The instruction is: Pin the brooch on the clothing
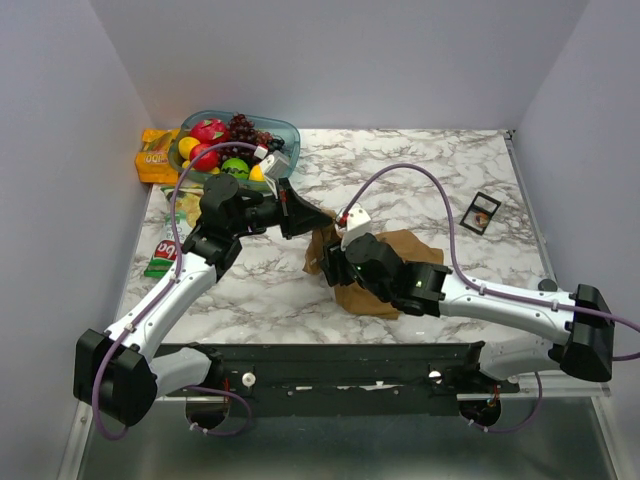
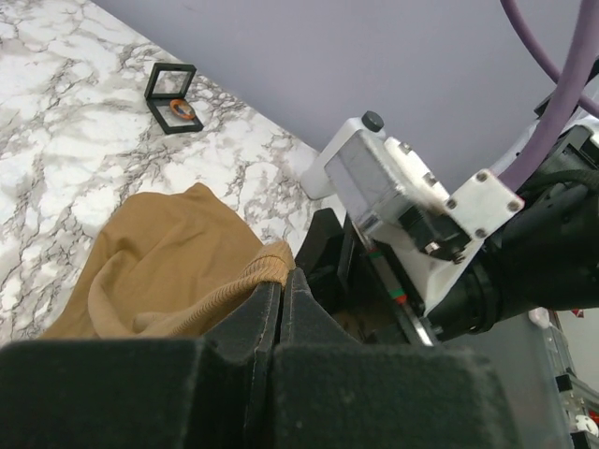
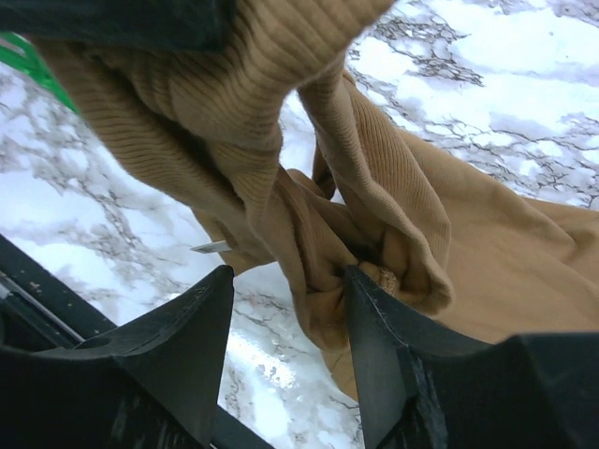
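Left hand [image 2: 282, 285]: fingers together, clamped on the thick ribbed hem of the clothing [image 2: 159, 253], holding that edge up off the bench [image 1: 420, 170].
Right hand [image 3: 290, 281]: fingers apart, straddling a hanging bunch of the same fabric. Marble shows between one finger and the cloth, so we read no grip.
Brooch [image 2: 180, 109]: small round ornament, orange-brown and dark, lying in a black square frame [image 2: 174, 66] near the bench's far right edge. It is not on the cloth.
Key relation: from the right hand, the brooch lies further back and to the right, well apart. The right arm is the nearer one. We see no long axis on the round brooch to line up with, and its frame sits skewed to the bench edge.
Clothing, material: thin tan rib-knit, soft, slumping into deep folds.
Bench, surface: white marble look with grey veins, hard and glossy.
Unsure: a silvery sliver [image 3: 211, 248] pokes out from under a fold. We cannot tell what it is.
Judgement: pinning not yet begun; the brooch must first be fetched from its frame.
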Motion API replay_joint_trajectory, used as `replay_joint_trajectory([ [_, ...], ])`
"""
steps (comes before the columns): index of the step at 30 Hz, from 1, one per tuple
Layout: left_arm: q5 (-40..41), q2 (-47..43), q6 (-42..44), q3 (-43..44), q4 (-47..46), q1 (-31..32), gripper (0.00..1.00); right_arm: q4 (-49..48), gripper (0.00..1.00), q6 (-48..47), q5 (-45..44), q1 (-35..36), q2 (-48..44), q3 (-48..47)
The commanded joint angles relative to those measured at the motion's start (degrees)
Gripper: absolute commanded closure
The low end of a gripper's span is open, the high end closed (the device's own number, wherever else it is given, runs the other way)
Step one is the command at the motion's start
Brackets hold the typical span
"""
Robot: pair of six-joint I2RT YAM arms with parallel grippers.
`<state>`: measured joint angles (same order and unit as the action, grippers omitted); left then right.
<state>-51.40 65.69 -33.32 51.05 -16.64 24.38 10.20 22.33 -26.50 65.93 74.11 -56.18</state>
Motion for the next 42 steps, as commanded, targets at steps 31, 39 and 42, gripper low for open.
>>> replay_joint_trajectory([
  [31, 26.53, 1.37, 19.68, 4.68, 22.89, 3.12, 0.07, -1.59, 0.99, 8.87, 12.88, -15.13, -14.70, 16.55],
  [39, 28.36, 9.27, 34.97, 8.72, 41.25, 14.89, 0.05, -0.97, 0.99, 9.93, 13.31, -19.42, -14.60, 17.07],
  [42, 30.64, 10.59, 35.43, 8.02, 41.26, 18.32, 0.05, -0.44, 0.99, 9.67, 13.84, -21.36, -14.43, 17.07],
])
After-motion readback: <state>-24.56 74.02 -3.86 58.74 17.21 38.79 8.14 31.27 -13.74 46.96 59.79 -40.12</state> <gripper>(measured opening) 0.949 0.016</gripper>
